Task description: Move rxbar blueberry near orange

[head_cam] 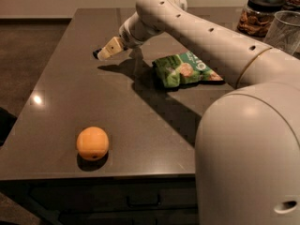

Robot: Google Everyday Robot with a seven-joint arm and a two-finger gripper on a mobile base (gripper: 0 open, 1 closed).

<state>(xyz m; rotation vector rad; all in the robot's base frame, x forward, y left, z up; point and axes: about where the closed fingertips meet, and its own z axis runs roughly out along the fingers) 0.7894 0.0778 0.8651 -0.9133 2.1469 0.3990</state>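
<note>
The orange (93, 143) is a round fruit that sits near the table's front left edge. My gripper (106, 49) is at the far left of the table, reaching left from the arm. Only a small dark end of the rxbar blueberry (96, 54) shows at the gripper's tip; the rest is hidden behind it. I cannot tell whether the bar is held or lies on the table. The gripper is far from the orange, well behind it and a little to its right.
A green snack bag (185, 70) lies right of the gripper, under the arm. A dark-lidded jar (259, 14) and a clear plastic cup (283, 31) stand at the back right. The dark table (61, 102) has its front edge just past the orange.
</note>
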